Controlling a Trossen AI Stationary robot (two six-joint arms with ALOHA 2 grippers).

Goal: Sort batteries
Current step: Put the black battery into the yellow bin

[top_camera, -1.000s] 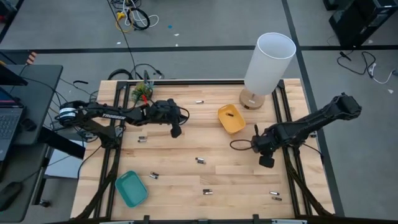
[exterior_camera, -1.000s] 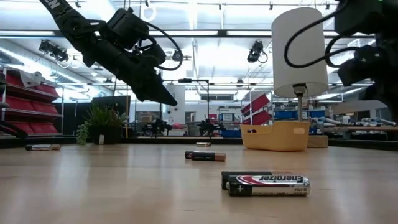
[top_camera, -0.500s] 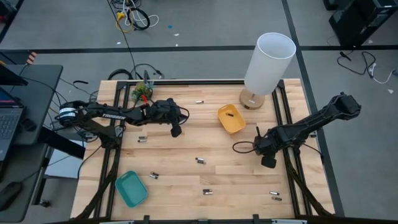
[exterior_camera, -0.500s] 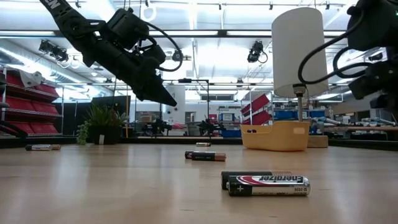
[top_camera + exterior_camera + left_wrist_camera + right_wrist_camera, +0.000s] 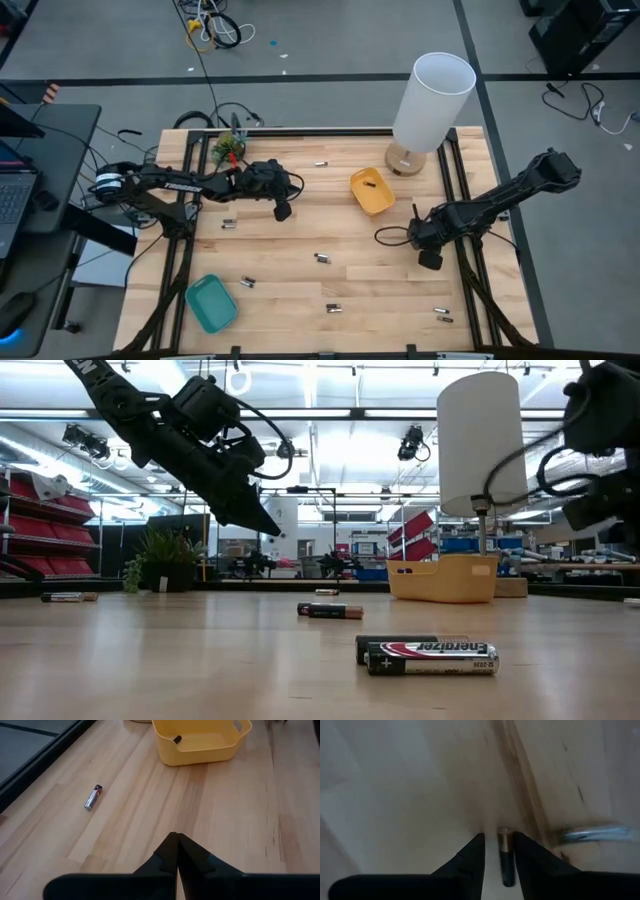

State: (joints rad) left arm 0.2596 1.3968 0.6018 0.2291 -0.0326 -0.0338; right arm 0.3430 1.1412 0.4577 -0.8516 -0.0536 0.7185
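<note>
Several batteries lie scattered on the wooden table point(image 5: 300, 240), among them one point(image 5: 321, 258) at the middle and one point(image 5: 229, 223) at the left. A dark battery point(image 5: 371, 184) lies in the yellow tray point(image 5: 380, 203). The teal tray point(image 5: 211, 303) stands near left. My right gripper point(image 5: 430, 260) points down at the right side of the table, open. Its fingers stand on either side of a dark battery with a gold end point(image 5: 505, 857). My left gripper point(image 5: 283, 212) hangs shut with nothing in it above the table, a little left of its middle point(image 5: 176, 836). My right gripper has the dark battery lengthwise between its two fingers. A gap shows between one finger point(image 5: 472, 852) and the battery. The battery lies close against the other finger point(image 5: 527, 852), and I cannot tell whether they touch.
A white lamp point(image 5: 432, 100) stands at the far right, beside the yellow tray. A small plant point(image 5: 228, 148) sits at the far left edge. A blurred silvery thing point(image 5: 592, 834) lies close to my right gripper. Two batteries point(image 5: 430, 657) lie side by side near the front.
My right gripper has sunk a little toward the table at the right side.
</note>
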